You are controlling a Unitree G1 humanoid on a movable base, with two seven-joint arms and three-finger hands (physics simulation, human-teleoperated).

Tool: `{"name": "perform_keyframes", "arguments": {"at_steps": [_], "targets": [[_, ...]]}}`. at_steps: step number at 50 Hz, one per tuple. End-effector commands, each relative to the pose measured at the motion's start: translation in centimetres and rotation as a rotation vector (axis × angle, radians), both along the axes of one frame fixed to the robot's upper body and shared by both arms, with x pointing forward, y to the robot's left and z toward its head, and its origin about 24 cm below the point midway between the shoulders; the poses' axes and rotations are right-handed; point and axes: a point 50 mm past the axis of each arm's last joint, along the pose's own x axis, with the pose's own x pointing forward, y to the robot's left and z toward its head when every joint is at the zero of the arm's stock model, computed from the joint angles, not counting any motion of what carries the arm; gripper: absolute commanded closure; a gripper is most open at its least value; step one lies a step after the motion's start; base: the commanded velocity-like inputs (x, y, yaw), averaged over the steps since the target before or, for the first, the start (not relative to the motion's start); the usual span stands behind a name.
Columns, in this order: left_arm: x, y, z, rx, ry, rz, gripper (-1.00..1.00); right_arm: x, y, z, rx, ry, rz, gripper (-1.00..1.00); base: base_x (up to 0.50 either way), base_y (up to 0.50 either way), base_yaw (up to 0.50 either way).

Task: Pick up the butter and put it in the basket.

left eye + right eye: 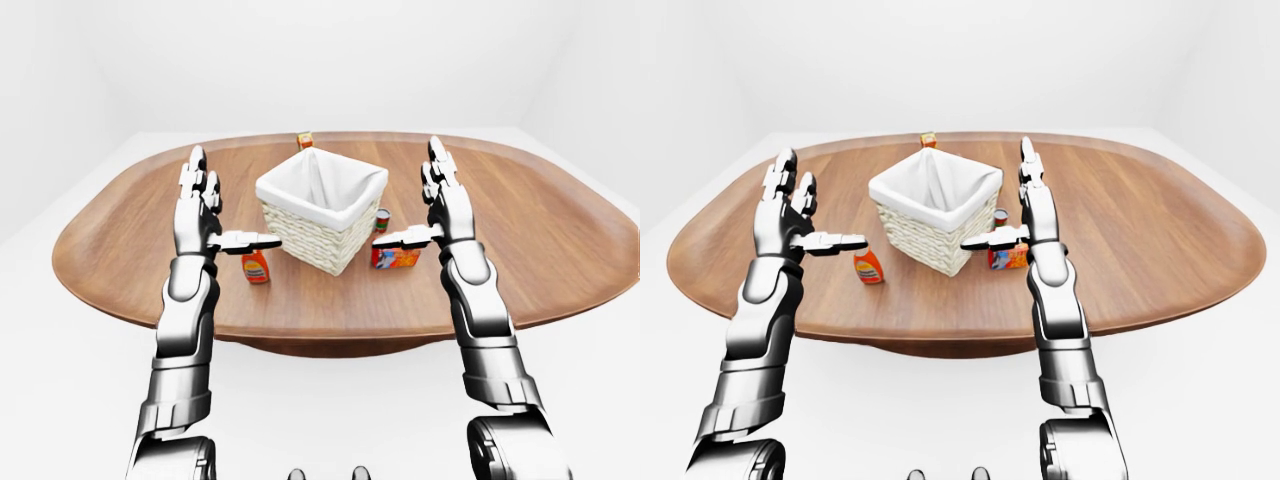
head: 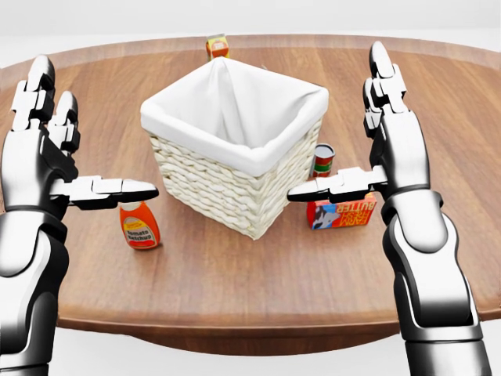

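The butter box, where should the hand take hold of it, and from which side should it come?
Probably across the two long faces of the butter box, coming from above. It stands on a long edge, printed face toward the camera, apart from the basket and near the can. The open right hand is raised short of it, its thumb crossing the box's top in the head view.

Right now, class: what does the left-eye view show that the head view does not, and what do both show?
Only the left-eye view shows the whole oval table, white floor and walls, and both arms down to the elbows. Only the head view makes the butter box label readable. Both show the basket, ketchup bottle, small can, and the open left hand and right hand raised.
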Motion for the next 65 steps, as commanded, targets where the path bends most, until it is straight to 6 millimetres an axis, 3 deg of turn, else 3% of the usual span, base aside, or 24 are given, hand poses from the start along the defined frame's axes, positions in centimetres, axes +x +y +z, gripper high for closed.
{"name": "perform_keyframes", "arguments": {"at_steps": [1, 22, 65], "targets": [[0.2, 0.0, 0.2, 0.001, -0.001, 0.001, -1.00, 0.0, -0.1, 0.1, -0.006, -0.002, 0.002, -1.00, 0.50, 0.00, 0.00], [-0.1, 0.0, 0.3, 0.001, -0.014, -0.003, -1.00, -0.3, -0.6, 0.7, 0.015, -0.033, -0.022, -1.00, 0.49, 0.00, 0.00], [0.0, 0.1, 0.2, -0.002, -0.007, 0.002, -1.00, -0.6, -1.5, 0.4, 0.036, -0.024, -0.041, -1.00, 0.19, 0.00, 0.00]]}}
